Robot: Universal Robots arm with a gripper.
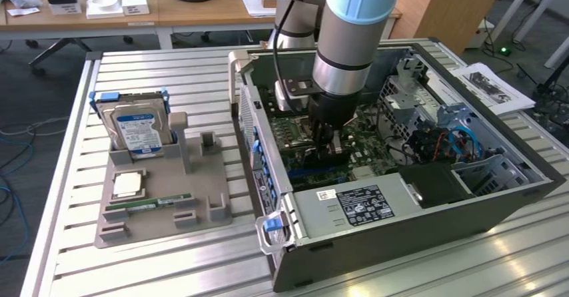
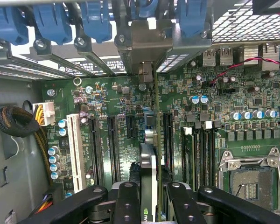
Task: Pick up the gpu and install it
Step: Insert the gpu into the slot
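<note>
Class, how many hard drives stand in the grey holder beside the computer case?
2. The labelled drive stands in front; the rear drive stands right behind it, partly hidden by it.

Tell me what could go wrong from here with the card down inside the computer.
1. The end effector holds the graphics card edge-on among narrow black slots; if its edge is slightly off, pressing down may strain the motherboard.
2. The card's metal bracket sits close to the rear frame and blue clips; it might catch there and tilt the card.
</note>
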